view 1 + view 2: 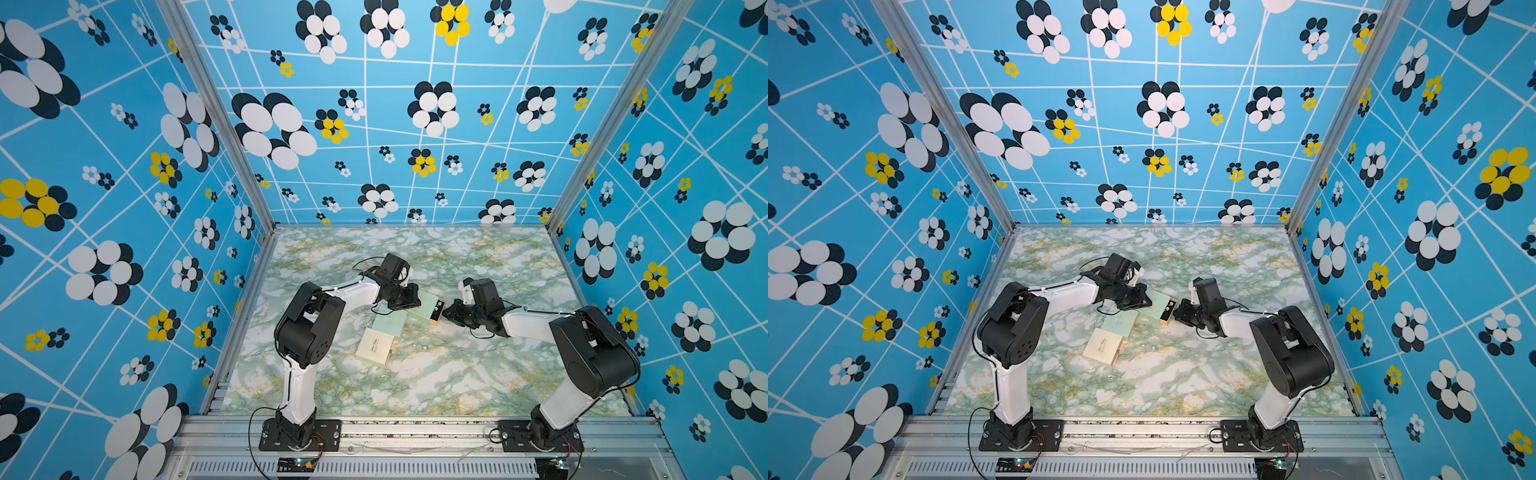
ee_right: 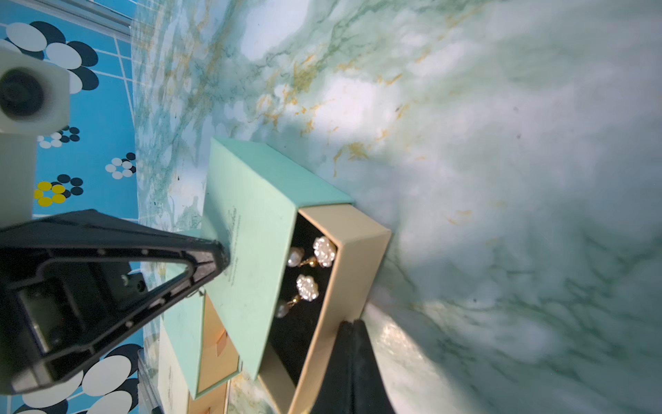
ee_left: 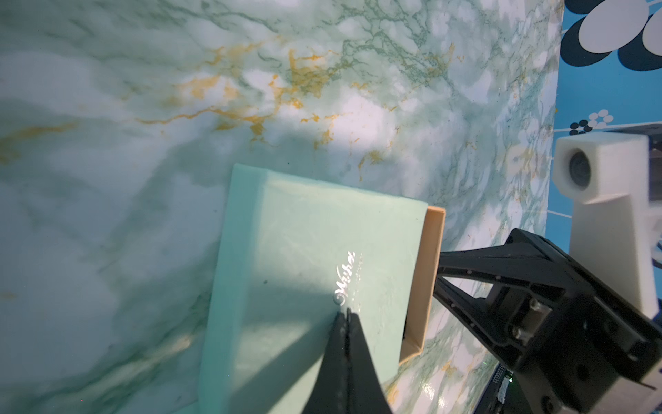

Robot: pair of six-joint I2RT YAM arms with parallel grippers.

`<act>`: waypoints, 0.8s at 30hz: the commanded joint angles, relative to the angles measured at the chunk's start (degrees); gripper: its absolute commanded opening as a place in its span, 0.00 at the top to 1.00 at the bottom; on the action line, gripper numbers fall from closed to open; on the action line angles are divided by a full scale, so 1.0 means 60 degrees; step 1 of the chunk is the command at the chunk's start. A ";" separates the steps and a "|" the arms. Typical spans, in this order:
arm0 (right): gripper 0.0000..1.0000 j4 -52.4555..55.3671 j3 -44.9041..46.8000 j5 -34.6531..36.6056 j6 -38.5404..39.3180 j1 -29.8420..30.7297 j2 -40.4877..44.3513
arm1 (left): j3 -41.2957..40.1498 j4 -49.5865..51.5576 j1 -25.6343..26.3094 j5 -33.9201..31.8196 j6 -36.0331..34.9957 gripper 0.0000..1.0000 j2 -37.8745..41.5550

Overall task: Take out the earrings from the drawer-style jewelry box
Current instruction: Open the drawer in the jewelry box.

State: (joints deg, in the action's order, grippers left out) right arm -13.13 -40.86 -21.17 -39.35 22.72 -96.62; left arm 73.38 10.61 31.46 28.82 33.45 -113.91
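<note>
right wrist view gives me the best look: the drawer [image 2: 361,243] is slid partway out of its mint sleeve [image 2: 250,222]. the earrings [image 2: 307,288], two pearly clusters with small drops, lie on its black lining, not yet lifted. in both top views this box sits just right of the frame's centre, between the two arms. a second mint box [image 1: 390,322] and a cream box [image 1: 375,346] lie below and left of it.

the right gripper [image 2: 353,324] has its jaws pressed together at the drawer's outer end wall. i cannot tell whether they nip the rim or only touch it. the left gripper [image 3: 344,315] has its jaws pressed together too, holding nothing. its tip bears down on the sleeve's top by the silver lettering, pinning it to the worktop [image 3: 143,179].

i judge the opening step nearly done, with enough of the lining exposed to reach in. next i would free the right jaws from the wall, spread them a little, rise over the rim and come down on one cluster. it needs a fine, centred pinch. the earrings are small and close to the drawer wall, and a knock could shift the drawer unless the left tip holds the sleeve.
</note>
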 commanded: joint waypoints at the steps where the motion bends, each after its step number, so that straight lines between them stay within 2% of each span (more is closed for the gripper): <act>1: 1.00 -0.0054 0.0187 0.0086 0.0491 -0.0054 0.0048 | -0.0410 0.0775 -0.0183 -0.0365 0.0052 1.00 -0.0278; 13: 1.00 -0.0233 0.0657 0.0670 0.1614 -0.0015 0.0601 | -0.0475 0.0736 -0.0221 -0.0350 0.0095 1.00 -0.0287; 24: 1.00 0.2201 -0.0242 0.1898 0.2087 0.0231 0.0686 | -0.0495 0.0722 -0.0244 -0.0332 0.0100 1.00 -0.0337</act>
State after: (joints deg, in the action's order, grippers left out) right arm -7.68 -40.93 -14.68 -28.60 23.99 -93.51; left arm 73.06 10.22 31.09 29.65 33.89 -113.91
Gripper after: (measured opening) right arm 0.049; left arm 0.042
